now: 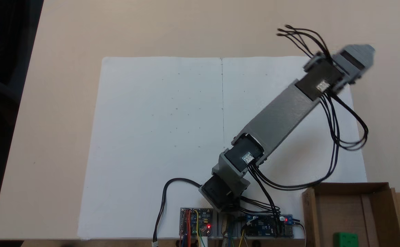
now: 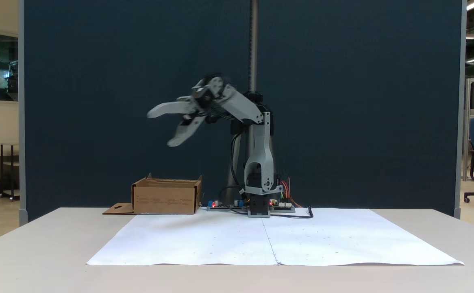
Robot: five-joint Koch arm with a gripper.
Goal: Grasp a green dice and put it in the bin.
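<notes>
Both jaws of the raised gripper [image 2: 159,128] are partly open.

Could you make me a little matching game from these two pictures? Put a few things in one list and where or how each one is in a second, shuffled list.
Things:
1. green dice
2. hand
3. cardboard box
4. white paper

Where or how:
A. spread flat on the table
B. up in the air, fingers apart, holding nothing
C. lying inside the box
D. standing on the table beside the arm's base

Pairs: 1-C, 2-B, 3-D, 4-A
</notes>
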